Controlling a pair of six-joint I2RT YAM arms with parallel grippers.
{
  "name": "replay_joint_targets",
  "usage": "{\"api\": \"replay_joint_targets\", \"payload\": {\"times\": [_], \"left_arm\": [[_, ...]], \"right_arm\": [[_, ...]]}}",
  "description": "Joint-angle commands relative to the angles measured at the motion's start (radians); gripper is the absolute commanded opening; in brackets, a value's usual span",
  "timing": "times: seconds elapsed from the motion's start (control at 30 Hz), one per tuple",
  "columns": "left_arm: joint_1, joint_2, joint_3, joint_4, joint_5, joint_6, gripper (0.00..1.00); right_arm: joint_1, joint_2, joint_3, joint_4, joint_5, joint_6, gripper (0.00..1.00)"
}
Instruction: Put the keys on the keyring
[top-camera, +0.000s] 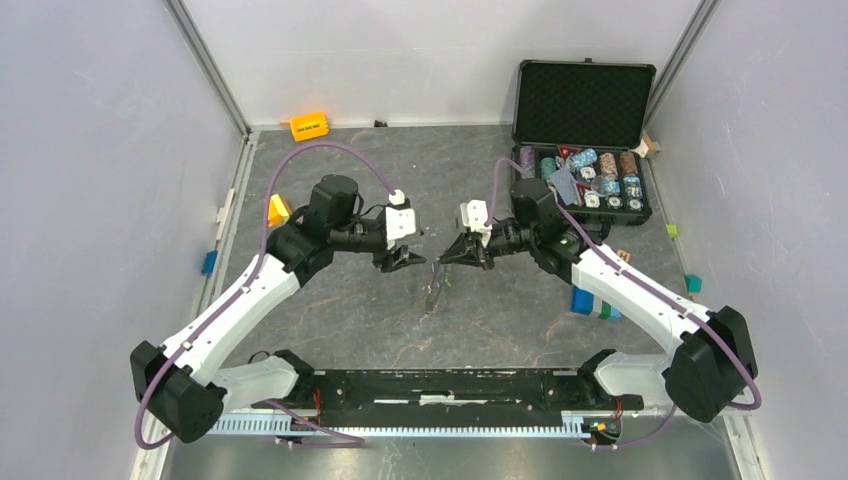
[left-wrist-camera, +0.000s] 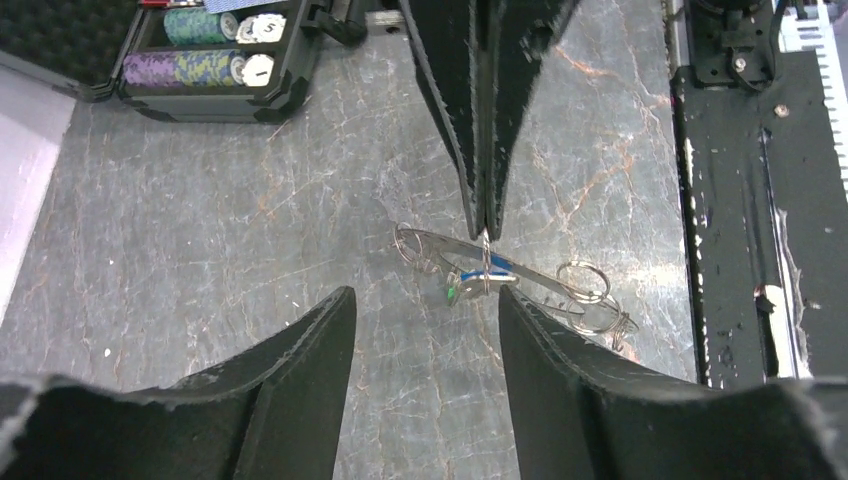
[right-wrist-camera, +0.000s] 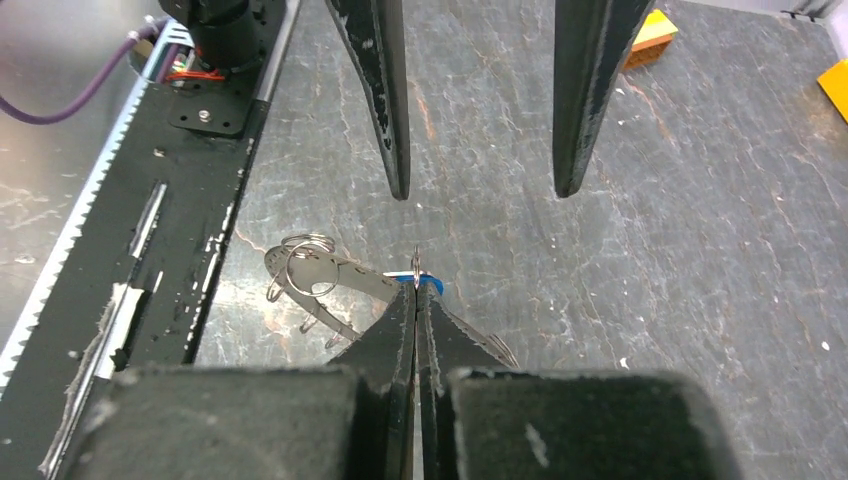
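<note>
My right gripper is shut on a thin silver keyring, seen edge-on just above the fingertips. A key with a blue head sits right at that ring, and a spot of green key head shows beside it. Under them a flat silver strip with split rings at both ends hangs in the air above the table. My left gripper faces the right gripper, open and holding nothing, a short way from the keys. From above, the left gripper and right gripper nearly meet at mid-table.
An open black case of poker chips stands at the back right. An orange block lies at the back, a yellow block behind the left arm, and blue and green blocks under the right arm. A black rail runs along the near edge.
</note>
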Motion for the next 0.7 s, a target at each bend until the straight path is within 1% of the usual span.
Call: {"api": "replay_joint_targets", "payload": {"times": [0.0,0.07,0.2,0.27,0.37,0.57,0.67], "left_arm": [[0.013,-0.028,-0.055,0.037,0.106,0.125,0.6],[0.017,-0.026,-0.074,0.034,0.149,0.188,0.58],[0.017,0.001,-0.087,0.044,0.215,0.227,0.57],[0.017,0.013,-0.092,0.062,0.231,0.226,0.55],[0.017,0.029,-0.093,0.083,0.266,0.216,0.5],[0.017,0.045,-0.104,0.145,0.293,0.177,0.48],[0.015,0.056,-0.105,0.153,0.322,0.16,0.41]], "right_arm": [[-0.018,-0.024,0.054,0.064,-0.107,0.046,0.0],[-0.028,-0.023,0.059,0.061,-0.129,0.046,0.0],[-0.036,-0.016,0.067,0.065,-0.173,0.057,0.0],[-0.038,-0.012,0.066,0.07,-0.179,0.063,0.0],[-0.041,-0.006,0.065,0.076,-0.186,0.069,0.0],[-0.043,0.0,0.066,0.098,-0.192,0.091,0.0],[-0.042,0.004,0.065,0.101,-0.188,0.095,0.0]]}}
